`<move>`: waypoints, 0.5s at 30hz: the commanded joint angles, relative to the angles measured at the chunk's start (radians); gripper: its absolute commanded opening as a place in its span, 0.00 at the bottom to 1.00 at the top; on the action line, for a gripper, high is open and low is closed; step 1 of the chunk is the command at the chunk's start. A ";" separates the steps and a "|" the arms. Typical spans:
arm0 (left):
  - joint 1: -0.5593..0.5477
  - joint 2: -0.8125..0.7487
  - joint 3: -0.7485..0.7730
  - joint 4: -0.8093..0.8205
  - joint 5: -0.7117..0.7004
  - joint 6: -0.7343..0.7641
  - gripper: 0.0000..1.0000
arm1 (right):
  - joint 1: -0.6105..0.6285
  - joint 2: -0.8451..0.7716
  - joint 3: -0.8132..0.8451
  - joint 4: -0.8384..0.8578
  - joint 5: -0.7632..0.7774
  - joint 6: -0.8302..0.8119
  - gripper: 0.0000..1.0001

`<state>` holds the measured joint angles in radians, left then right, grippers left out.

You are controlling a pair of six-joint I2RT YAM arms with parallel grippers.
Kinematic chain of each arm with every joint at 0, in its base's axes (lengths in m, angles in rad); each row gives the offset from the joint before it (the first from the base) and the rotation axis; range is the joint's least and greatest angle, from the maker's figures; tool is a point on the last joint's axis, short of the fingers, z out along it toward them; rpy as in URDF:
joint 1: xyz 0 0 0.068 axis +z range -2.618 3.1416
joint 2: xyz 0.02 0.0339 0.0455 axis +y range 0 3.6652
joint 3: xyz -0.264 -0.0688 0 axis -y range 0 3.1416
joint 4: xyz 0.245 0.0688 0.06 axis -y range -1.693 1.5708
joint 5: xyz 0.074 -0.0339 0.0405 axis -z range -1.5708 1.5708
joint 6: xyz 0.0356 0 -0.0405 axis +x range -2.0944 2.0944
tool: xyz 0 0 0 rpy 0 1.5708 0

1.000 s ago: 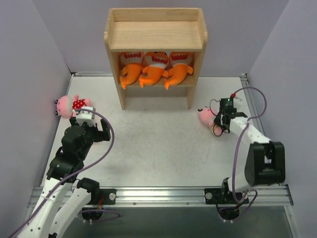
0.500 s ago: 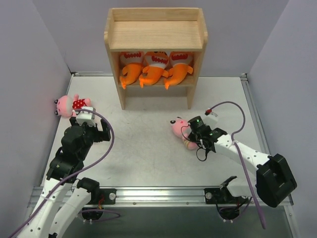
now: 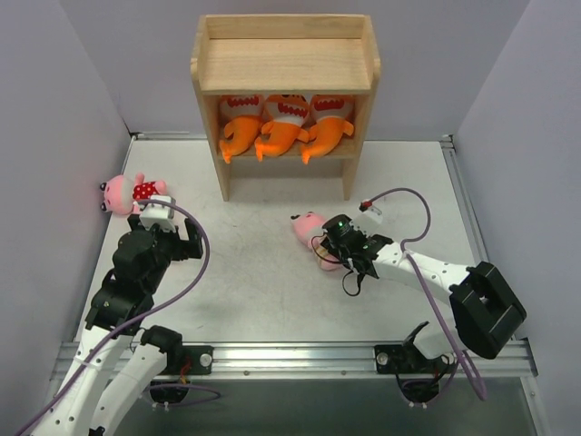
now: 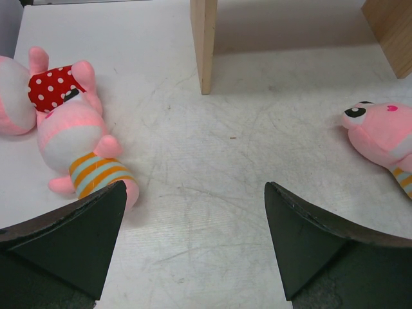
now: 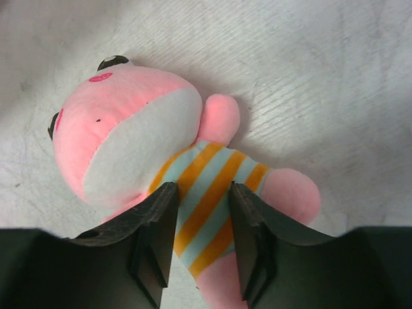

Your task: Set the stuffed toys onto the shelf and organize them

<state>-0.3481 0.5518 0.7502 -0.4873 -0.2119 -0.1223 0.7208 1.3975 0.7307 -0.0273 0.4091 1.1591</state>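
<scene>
The right hand is straddling a pink striped plush doll on the surface, partly open; grip unclear. The left hand is hovering wide open, empty.

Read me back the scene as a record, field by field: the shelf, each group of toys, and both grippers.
Shelf: light wood, at the back of the table
Orange fish toys: three, side by side on one tier
Polka-dot doll: on the table, far left
Left striped doll: against the polka-dot doll
Centre striped doll: lying before the shelf
Left gripper: open, empty
Right gripper: fingers flank the centre doll's torso; grip unclear
</scene>
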 commanded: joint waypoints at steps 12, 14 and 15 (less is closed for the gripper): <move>-0.002 0.003 0.005 0.029 0.008 0.007 0.97 | 0.049 0.047 0.165 -0.065 -0.095 -0.160 0.54; -0.002 0.003 0.006 0.027 0.008 0.006 0.97 | 0.051 0.072 0.170 -0.054 -0.133 -0.176 0.54; -0.002 0.003 0.005 0.027 0.008 0.007 0.96 | 0.051 0.081 0.168 -0.040 -0.148 -0.185 0.54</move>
<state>-0.3481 0.5541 0.7502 -0.4873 -0.2111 -0.1223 0.7635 1.4403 0.8745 -0.0418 0.3073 1.0180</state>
